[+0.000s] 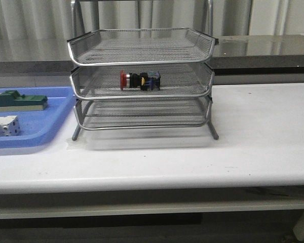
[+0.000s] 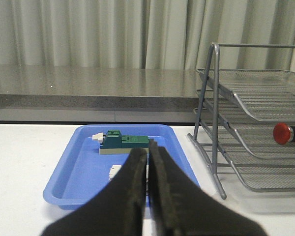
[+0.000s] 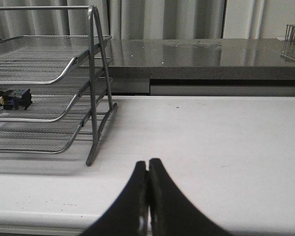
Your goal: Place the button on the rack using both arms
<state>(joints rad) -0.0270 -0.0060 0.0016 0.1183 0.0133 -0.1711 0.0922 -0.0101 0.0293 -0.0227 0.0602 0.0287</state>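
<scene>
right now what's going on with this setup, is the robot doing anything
Nothing is being handled at this moment. The button lies on its side in the middle tier of the rack, red head toward the blue tray. Both arms are pulled back from the rack: the left gripper is shut and empty, facing the blue tray with the green block and white block in it, and the right gripper is shut and empty over bare table. The placing looks done.

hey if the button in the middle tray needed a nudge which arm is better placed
Neither clearly. The button lies mid-width in the rack's middle tray; both claws, left and right, are shut and back from the rack. Left faces the red head, a slight edge.
</scene>
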